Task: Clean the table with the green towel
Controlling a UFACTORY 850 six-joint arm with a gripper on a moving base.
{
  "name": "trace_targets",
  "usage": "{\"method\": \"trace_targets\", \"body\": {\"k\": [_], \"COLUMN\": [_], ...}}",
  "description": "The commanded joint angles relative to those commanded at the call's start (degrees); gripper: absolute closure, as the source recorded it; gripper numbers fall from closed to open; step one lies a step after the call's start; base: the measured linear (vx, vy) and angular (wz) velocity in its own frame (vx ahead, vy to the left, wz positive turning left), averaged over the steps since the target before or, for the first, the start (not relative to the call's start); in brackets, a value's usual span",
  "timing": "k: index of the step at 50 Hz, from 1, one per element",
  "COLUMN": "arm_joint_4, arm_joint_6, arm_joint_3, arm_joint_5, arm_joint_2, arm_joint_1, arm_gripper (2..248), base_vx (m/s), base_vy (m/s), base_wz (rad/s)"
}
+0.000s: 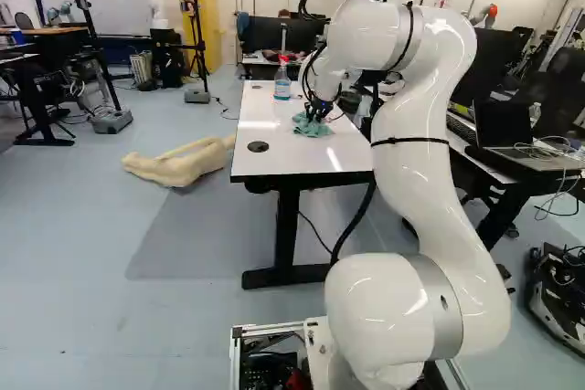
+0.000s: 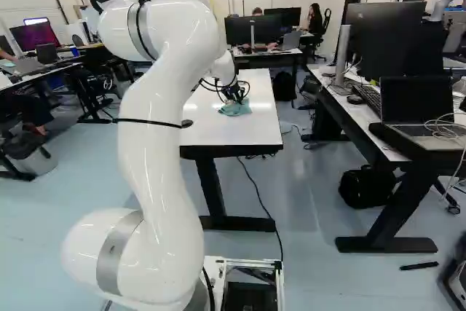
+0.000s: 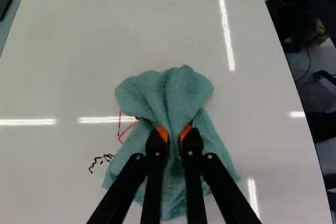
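My black gripper (image 1: 317, 110) is down at the white table (image 1: 311, 148), on the green towel (image 1: 313, 127), in the left base view. In the wrist view the gripper (image 3: 174, 134) is shut on a bunched fold of the towel (image 3: 181, 90), an orange pad on each side of it. The towel's folds spread ahead of and under the fingers, against the tabletop (image 3: 131, 35). Red pen lines (image 3: 125, 128) and a black scribble (image 3: 100, 160) show beside the towel; whatever lies beneath it is hidden.
A spray bottle (image 1: 282, 79) stands farther along the table, beyond the towel. A round black grommet (image 1: 258, 146) sits in the tabletop nearer the base. To the right, another desk (image 2: 364, 118) carries monitors and a laptop (image 2: 419, 111). A mannequin-like form (image 1: 178, 163) lies on the floor left of the table.
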Motion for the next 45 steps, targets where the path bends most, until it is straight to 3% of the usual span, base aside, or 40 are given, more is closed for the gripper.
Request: {"method": "trace_targets", "body": {"k": [31,45], "arm_joint_4": [0.0,0.0], "arm_joint_6": [0.0,0.0], "arm_joint_3": [-6.7,-6.2], "arm_joint_5": [0.0,0.0], "arm_joint_2": [-4.7,-4.3], "arm_joint_1": [3.7,5.7], "arm_gripper": [206,206], "base_vx": [0.000,0.000], "base_vy": [0.000,0.000], "base_wz": [0.000,0.000]}}
